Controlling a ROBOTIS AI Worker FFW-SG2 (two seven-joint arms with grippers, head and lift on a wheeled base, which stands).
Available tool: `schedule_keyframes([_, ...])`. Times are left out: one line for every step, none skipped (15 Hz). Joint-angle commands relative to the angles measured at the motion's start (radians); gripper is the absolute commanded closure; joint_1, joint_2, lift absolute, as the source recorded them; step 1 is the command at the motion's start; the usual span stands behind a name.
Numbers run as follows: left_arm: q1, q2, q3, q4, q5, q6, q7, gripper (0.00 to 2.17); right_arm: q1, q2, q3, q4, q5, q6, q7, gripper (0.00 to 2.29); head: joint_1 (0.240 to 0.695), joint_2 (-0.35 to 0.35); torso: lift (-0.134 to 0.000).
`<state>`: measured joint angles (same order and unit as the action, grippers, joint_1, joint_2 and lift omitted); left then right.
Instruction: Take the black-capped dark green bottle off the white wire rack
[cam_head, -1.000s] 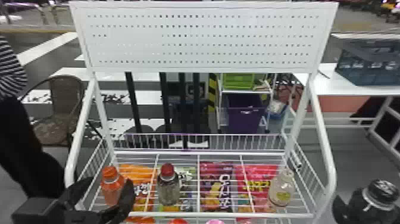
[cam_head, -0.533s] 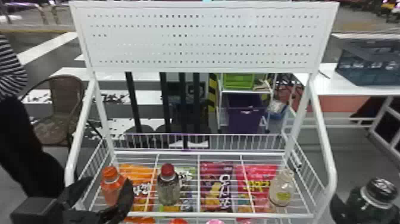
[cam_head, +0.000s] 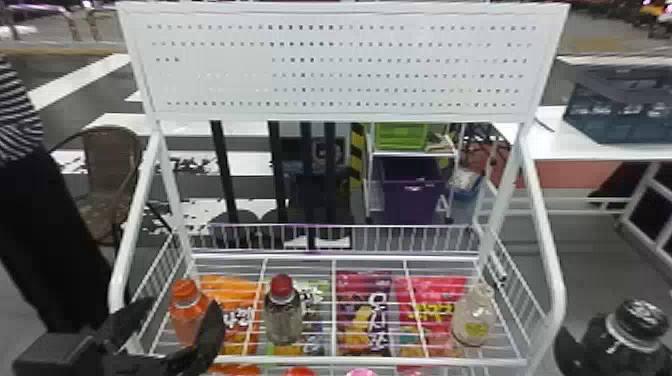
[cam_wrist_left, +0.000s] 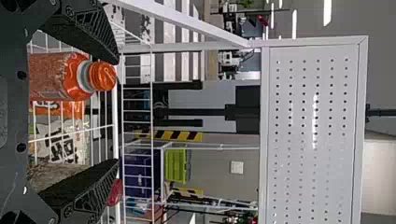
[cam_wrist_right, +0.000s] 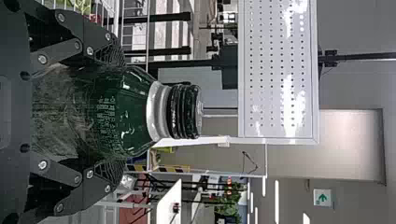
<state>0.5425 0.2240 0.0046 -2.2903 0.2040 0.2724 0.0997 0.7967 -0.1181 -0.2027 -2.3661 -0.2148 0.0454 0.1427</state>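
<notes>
Gripping pale-lettered dark green bottle (cam_wrist_right: 133, 112)

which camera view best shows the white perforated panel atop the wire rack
The head view: the panel is whole there, all four corners in frame. The left and right wrist views each show it sideways, with one end cut off.

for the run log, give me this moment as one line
right tool: shut on dark green bottle | bottle: off white wire rack, to its right | left tool: open, by orange bottle
</notes>
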Motion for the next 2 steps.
schedule_keyframes([0.001,0.000,0.000,-0.001,0.000,0.000,0.000,0.14,0.006,0.000,-0.003,-0.005,0.000,0.000,0.000,1.68,0.499,0.000,0.000])
schedule_keyframes([0.001,0.000,0.000,-0.001,0.000,0.003,0.000,0.14,0.009,0.000,-0.003,-0.007,0.000,-0.003,0.000,1.68,0.499,0.000,0.000])
